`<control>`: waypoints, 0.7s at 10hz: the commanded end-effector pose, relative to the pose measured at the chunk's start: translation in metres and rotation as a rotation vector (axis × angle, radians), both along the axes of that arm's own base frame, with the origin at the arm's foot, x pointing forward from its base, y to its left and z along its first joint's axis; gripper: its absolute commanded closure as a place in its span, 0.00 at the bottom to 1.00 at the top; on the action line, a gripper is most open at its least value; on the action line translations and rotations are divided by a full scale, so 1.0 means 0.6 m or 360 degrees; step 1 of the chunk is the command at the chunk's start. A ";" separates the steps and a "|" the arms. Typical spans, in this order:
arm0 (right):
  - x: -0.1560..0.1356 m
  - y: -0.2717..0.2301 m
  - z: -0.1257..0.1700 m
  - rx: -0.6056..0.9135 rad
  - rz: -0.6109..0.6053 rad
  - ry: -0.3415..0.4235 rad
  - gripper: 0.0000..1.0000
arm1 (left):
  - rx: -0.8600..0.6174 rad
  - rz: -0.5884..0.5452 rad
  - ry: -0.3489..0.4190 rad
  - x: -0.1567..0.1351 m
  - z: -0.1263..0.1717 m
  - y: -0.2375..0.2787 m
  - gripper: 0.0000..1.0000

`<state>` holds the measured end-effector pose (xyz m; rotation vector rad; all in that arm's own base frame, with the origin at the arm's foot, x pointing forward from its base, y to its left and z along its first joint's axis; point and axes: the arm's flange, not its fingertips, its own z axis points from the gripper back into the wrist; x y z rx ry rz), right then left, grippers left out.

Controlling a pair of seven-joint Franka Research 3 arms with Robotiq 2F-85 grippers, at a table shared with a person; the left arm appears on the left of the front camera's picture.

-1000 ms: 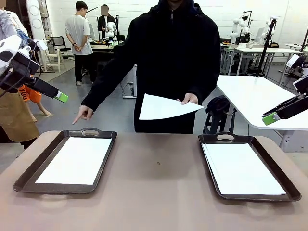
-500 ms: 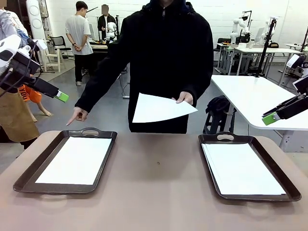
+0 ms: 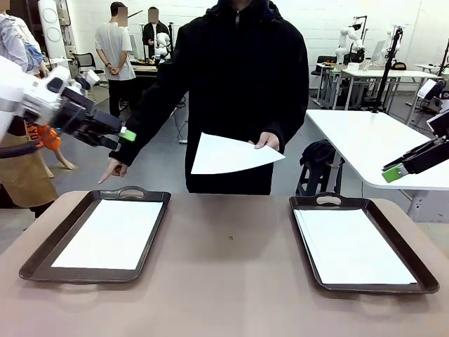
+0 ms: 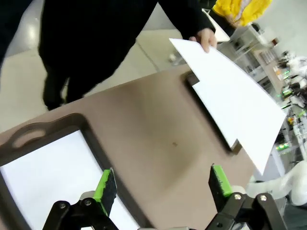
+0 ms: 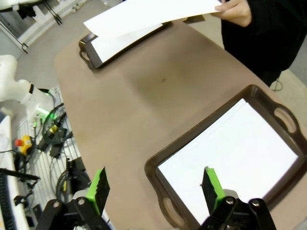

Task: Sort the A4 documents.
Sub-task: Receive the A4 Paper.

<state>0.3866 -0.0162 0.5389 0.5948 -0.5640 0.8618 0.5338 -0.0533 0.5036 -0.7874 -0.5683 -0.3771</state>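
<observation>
Across the brown surface (image 3: 231, 281) two dark brown handled trays sit well apart, leaving a wide bare stretch between them. White A4 documents lie inside both: one sheet in the left tray (image 3: 42, 260), its edges just inside the rim, and a stack in the right tray (image 3: 414, 270), with layered edges showing along its left side. A third A4 sheet (image 3: 231, 154) hangs in the air beyond the far edge, pinched at one corner by the person's hand (image 3: 267, 141) and sagging slightly. The person's other hand (image 3: 114, 169) points a finger down toward the far handle of the left tray.

Both arms stay above and outside the tray rims, touching nothing. The left gripper (image 3: 125, 135) reaches in from the left at about the height of the pointing arm, aimed toward the person; its green tip overlaps the dark sleeve, so the gap is hard to read from the front, but its wrist view shows the jaws spread wide and empty over the left tray's inner rim. The right gripper (image 3: 394, 172) is cut off by the right edge, angled down and inward; its wrist view shows the jaws spread and empty above the right tray.
</observation>
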 end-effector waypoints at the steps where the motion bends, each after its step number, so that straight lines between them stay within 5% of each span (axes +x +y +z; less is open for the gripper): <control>1: 0.001 0.000 -0.003 0.0007 0.0005 0.0001 0.00 | -0.0291 -0.0004 0.0225 0.073 -0.009 -0.039 0.00; 7: 0.001 0.000 -0.003 0.0007 0.0005 0.0001 0.00 | -0.0648 -0.0124 0.0566 0.126 -0.062 -0.169 0.00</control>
